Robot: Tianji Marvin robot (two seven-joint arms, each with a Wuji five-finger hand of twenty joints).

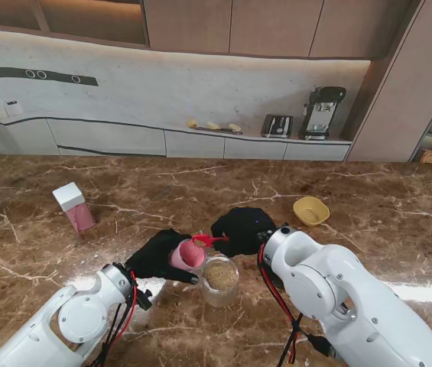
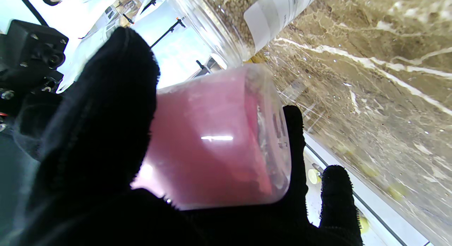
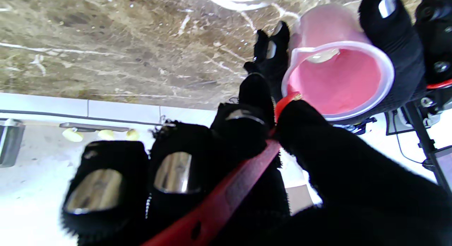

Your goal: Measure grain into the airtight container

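Marble table [image 1: 368, 222]: wide bare surface left and right of centre. Clear jar [image 1: 220, 281]: upright, part-filled with tan grain, near the front edge. Left hand [image 1: 157, 254]: fingers wrapped around pink measuring cup [image 1: 187, 254], tilted beside jar's rim. Right hand [image 1: 242, 229]: fingers closed on red scoop [image 1: 209, 240], tip at cup's mouth.

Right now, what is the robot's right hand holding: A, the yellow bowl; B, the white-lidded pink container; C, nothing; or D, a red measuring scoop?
D: the right hand is closed around the handle of a red measuring scoop, whose tip reaches the rim of the pink cup held tilted by the left hand beside the clear grain jar.
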